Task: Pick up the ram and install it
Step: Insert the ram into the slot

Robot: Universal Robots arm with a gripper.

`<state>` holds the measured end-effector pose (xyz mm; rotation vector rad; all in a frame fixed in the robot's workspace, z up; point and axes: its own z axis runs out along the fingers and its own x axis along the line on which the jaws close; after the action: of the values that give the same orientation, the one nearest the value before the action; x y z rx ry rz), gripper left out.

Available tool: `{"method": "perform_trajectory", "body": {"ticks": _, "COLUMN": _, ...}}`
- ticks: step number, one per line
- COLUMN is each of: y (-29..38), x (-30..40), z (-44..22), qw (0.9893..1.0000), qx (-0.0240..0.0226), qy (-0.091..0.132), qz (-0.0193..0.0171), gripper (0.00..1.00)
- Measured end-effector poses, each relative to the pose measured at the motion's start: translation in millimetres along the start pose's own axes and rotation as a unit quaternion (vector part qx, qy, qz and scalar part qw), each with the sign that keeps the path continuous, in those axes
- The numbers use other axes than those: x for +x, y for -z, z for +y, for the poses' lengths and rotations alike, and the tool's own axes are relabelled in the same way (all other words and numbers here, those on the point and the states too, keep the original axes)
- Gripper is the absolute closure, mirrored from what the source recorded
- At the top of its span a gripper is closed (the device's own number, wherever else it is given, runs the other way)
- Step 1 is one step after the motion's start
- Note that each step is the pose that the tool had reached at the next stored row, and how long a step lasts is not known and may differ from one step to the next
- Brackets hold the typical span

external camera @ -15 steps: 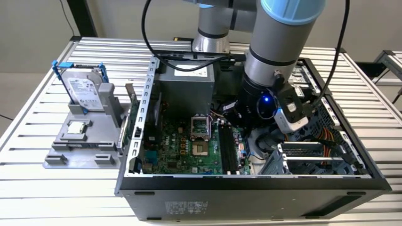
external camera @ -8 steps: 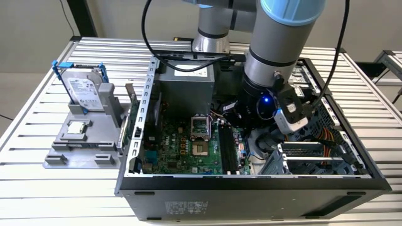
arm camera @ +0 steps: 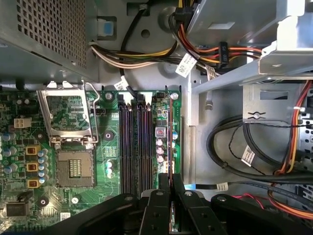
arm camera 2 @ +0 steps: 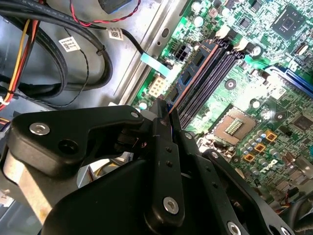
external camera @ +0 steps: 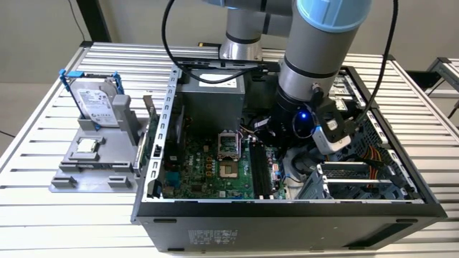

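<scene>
- At the far left of the exterior view, a grey fixture tray [external camera: 93,166] sat on the slatted counter [external camera: 43,123], with a silver hard drive [external camera: 97,105] in blue rails standing tilted at its 12 o'clock end and a small square processor [external camera: 87,144] lying below it.
- Next to the tray's 3 o'clock side stood the open computer case [external camera: 287,215], its green motherboard [external camera: 208,166] exposed.
- On that board the empty processor socket [external camera: 227,146] came first, then the long black memory slots [external camera: 259,169] just beside it at 3 o'clock.
- My arm [external camera: 315,54] reached down into the case from 12 o'clock, over the right part of the board.
- My jaws [arm camera: 170,188] were clamped on the ram [arm camera: 169,147], a thin stick gripped edge-on between my two black fingers [arm camera: 157,205].
- In the first wrist view the ram ran toward 12 o'clock from my fingertips, held on its edge above the board at the 3 o'clock side of the empty slots [arm camera: 134,144], with the socket [arm camera: 73,169] farther off at 9 o'clock.
- In the second wrist view the same stick [arm camera 2: 193,81] ran away from my jaws [arm camera 2: 164,122] toward 1 o'clock, in line with the slot row; it was not seated in a slot.
- Bundled cables [arm camera: 254,147] lay on the case floor at 3 o'clock of the slots.
</scene>
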<state>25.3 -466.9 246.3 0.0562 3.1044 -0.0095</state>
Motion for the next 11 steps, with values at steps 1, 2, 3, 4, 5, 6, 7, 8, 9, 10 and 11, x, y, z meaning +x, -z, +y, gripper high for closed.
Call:
{"method": "perform_trajectory", "body": {"ticks": 1, "y": -0.3, "x": 0.0, "z": -0.1, "qw": 1.0, "qx": 0.0, "qy": 0.0, "qz": 0.0, "gripper": 1.0}}
{"method": "perform_trajectory", "body": {"ticks": 2, "y": -0.7, "x": 0.0, "z": -0.1, "qw": 1.0, "qx": 0.0, "qy": 0.0, "qz": 0.0, "gripper": 1.0}}
{"method": "perform_trajectory", "body": {"ticks": 3, "y": -1.5, "x": 0.0, "z": 0.0, "qw": 1.0, "qx": -0.0001, "qy": 0.0, "qz": 0.0, "gripper": 1.0}}
{"method": "perform_trajectory", "body": {"ticks": 4, "y": -2.2, "x": 0.1, "z": 0.0, "qw": 1.0, "qx": -0.0001, "qy": 0.0, "qz": 0.0, "gripper": 1.0}}
{"method": "perform_trajectory", "body": {"ticks": 5, "y": -3.1, "x": 0.2, "z": -0.1, "qw": 1.0, "qx": 0.0, "qy": 0.0, "qz": 0.0, "gripper": 1.0}}
{"method": "perform_trajectory", "body": {"ticks": 6, "y": -3.9, "x": 0.4, "z": -0.1, "qw": 1.0, "qx": 0.0, "qy": 0.0, "qz": 0.0, "gripper": 1.0}}
{"method": "perform_trajectory", "body": {"ticks": 7, "y": -4.7, "x": 0.7, "z": -0.1, "qw": 1.0, "qx": 0.0, "qy": 0.0, "qz": 0.0, "gripper": 1.0}}
{"method": "perform_trajectory", "body": {"ticks": 8, "y": -5.2, "x": 1.0, "z": -0.1, "qw": 1.0, "qx": 0.0, "qy": 0.001, "qz": 0.0, "gripper": 1.0}}
{"method": "perform_trajectory", "body": {"ticks": 9, "y": -5.4, "x": 1.4, "z": -0.3, "qw": 1.0, "qx": 0.0, "qy": 0.001, "qz": 0.0, "gripper": 1.0}}
{"method": "perform_trajectory", "body": {"ticks": 10, "y": -5.7, "x": 2.0, "z": -0.5, "qw": 1.0, "qx": 0.0, "qy": 0.001, "qz": 0.0, "gripper": 1.0}}
{"method": "perform_trajectory", "body": {"ticks": 11, "y": -5.8, "x": 2.8, "z": -0.6, "qw": 1.0, "qx": -0.0001, "qy": 0.002, "qz": 0.0, "gripper": 1.0}}
